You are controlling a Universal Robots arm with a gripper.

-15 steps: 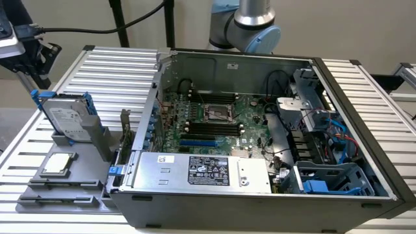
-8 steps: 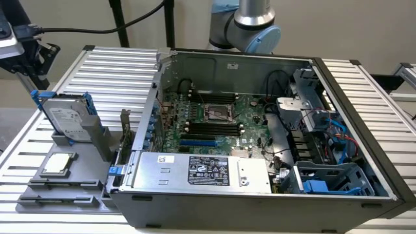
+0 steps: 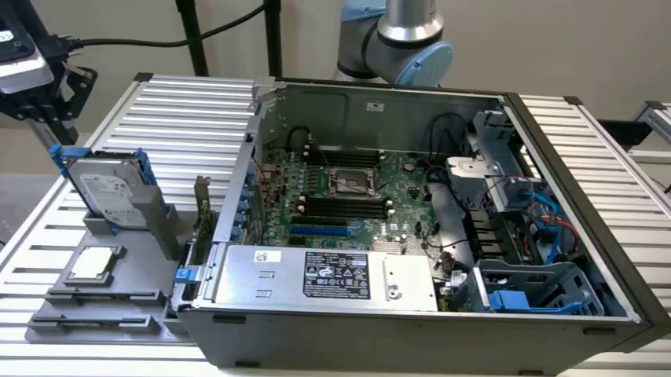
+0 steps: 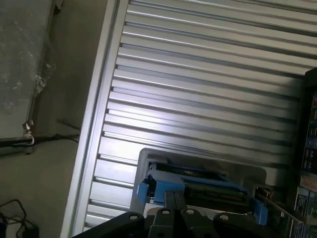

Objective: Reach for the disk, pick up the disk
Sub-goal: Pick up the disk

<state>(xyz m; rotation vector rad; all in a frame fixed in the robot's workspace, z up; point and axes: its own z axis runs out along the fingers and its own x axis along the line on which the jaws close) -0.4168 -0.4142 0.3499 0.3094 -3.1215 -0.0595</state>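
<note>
Disk [image 3: 105,188]: stands upright on its edge in a gray holder [image 3: 159,224], blue rails along its sides, white label facing the camera; in the exterior view it is at 9 o'clock from the open computer case [image 3: 419,334].
Gripper [image 3: 44,102]: hangs in the air at 11 o'clock from the disk, apart from it.
Gripper opening: cannot tell.
Wrist view: looks down on the disk's [image 4: 198,181] top edge, just beyond the gripper [image 4: 174,201].
Chip [image 3: 94,263]: lies flat on the gray tray, at 6 o'clock from the disk.
Table [image 3: 188,110]: ribbed metal, bearing the case and holder.
</note>
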